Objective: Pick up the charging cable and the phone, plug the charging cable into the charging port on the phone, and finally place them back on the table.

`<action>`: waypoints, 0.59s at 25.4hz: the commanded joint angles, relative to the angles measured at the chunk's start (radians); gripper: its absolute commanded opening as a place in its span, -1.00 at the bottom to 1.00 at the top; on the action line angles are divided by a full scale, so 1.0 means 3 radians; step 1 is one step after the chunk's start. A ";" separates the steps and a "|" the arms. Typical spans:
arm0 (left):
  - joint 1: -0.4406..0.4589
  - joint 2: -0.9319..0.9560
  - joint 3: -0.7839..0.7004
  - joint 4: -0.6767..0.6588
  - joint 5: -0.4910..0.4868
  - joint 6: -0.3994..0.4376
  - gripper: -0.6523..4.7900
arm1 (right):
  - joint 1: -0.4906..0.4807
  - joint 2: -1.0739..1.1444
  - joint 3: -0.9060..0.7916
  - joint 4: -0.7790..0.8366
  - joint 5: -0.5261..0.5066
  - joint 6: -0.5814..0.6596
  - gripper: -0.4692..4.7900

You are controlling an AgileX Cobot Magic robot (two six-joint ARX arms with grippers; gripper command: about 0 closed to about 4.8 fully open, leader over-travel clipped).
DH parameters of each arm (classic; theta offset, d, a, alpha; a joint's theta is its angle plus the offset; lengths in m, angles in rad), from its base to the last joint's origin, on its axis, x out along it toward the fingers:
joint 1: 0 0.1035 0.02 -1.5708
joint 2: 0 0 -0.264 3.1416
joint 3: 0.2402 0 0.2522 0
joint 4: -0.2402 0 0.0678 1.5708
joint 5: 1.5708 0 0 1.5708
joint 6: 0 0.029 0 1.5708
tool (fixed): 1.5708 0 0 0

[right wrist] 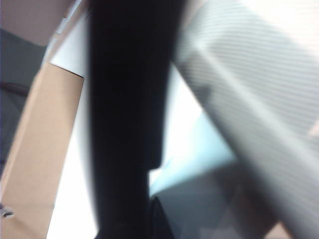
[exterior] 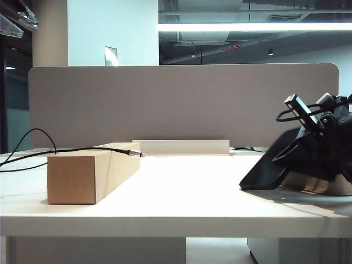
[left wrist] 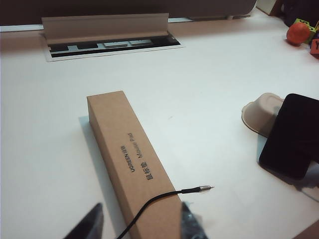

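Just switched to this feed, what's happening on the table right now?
The right gripper is at the phone on the table's right side; the phone is tilted, its upper end propped on a cream tray. The jaws have closed on it. The left gripper hangs open above the cardboard box, where the charging cable lies draped with its metal plug sticking out past the box's edge. Nothing is plugged in yet.
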 commanded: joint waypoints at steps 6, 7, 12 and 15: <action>-0.0497 0.0196 0.0064 0.0132 -0.0125 0.0165 -0.07 | -0.0008 -0.0078 -0.0025 0.0238 -0.0548 -0.0094 -0.85; -0.0553 0.0242 0.0066 0.0145 -0.0172 0.0165 -0.07 | -0.0008 -0.0131 -0.0025 0.0231 -0.0567 -0.0098 -0.85; -0.0918 0.0778 0.0289 0.0043 -0.0482 0.0393 -0.07 | -0.0009 -0.0601 -0.0025 0.0206 -0.0610 -0.0131 -0.85; -0.0996 0.1097 0.0502 0.0023 -0.0538 0.0543 -0.07 | -0.0009 -0.0889 -0.0025 0.0094 -0.0632 -0.0263 -0.85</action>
